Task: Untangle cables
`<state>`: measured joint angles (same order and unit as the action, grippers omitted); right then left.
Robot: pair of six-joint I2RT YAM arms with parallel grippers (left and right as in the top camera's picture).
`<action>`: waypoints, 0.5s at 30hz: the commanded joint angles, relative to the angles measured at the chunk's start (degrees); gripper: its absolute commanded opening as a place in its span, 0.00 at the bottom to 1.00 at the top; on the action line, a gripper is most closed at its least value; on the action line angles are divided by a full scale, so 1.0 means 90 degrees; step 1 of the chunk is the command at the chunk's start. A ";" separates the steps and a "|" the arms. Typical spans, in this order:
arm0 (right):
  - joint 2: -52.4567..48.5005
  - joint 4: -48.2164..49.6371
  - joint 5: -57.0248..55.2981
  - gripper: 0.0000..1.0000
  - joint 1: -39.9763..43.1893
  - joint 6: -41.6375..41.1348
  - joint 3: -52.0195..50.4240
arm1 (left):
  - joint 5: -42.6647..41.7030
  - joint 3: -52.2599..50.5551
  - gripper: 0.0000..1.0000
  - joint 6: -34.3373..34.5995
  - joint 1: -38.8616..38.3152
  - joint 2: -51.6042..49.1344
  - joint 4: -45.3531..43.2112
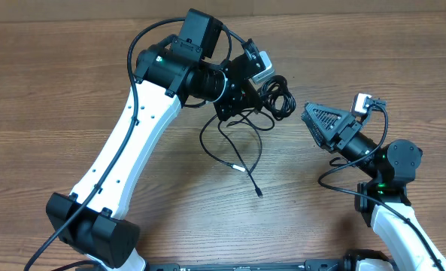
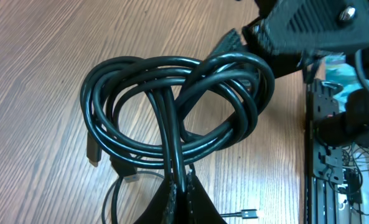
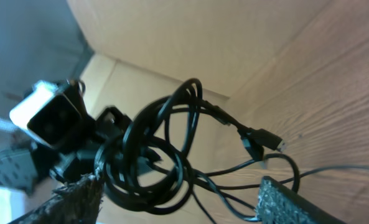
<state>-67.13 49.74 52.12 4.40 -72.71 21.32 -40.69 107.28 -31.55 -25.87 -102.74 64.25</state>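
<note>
Black cables (image 2: 168,134) are hanging from your clamped left gripper (image 2: 179,198) (coil bunched), sitting left of your gaping right gripper (image 1: 317,120).

Light wood-grain table (image 1: 50,60)

Colours noted: the counter (image 1: 50,90) is warm mid-brown, with a wood-grain pattern of darker streaks. The cables (image 2: 140,71) are glossy black throughout, with pale highlights on the curves; one plug tip (image 1: 240,168) is silver. The left arm (image 1: 125,143) has a white shell, black joints and a green lamp (image 1: 160,57). The right arm (image 1: 403,229) is the same white over black, with a second green lamp (image 1: 381,186). The right gripper (image 1: 318,128) is black, its pads (image 3: 299,202) black with fine grey speckle. The wrist camera (image 1: 262,63) is pale grey-white.
</note>
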 commanded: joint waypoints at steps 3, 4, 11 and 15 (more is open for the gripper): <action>0.0017 0.0236 0.0476 0.82 -0.0024 0.1438 0.0138 | -0.0408 0.0058 0.04 -0.0265 -0.0019 0.0223 -0.0051; 0.0015 0.0372 0.0578 0.83 -0.0024 0.1598 0.0138 | -0.0408 0.0058 0.04 -0.0262 -0.0022 0.0223 -0.0051; 0.0017 0.1617 0.1117 0.86 -0.0024 0.1948 0.0138 | -0.0415 0.0056 0.04 -0.0260 -0.0092 0.0221 -0.0051; 0.0015 0.1751 0.1229 0.84 -0.0024 0.1972 0.0138 | -0.0418 0.0056 0.04 -0.0260 -0.0180 0.0221 -0.0053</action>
<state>-67.13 65.10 61.30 4.40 -56.71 21.39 -42.06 107.28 -32.14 -26.55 -102.74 64.03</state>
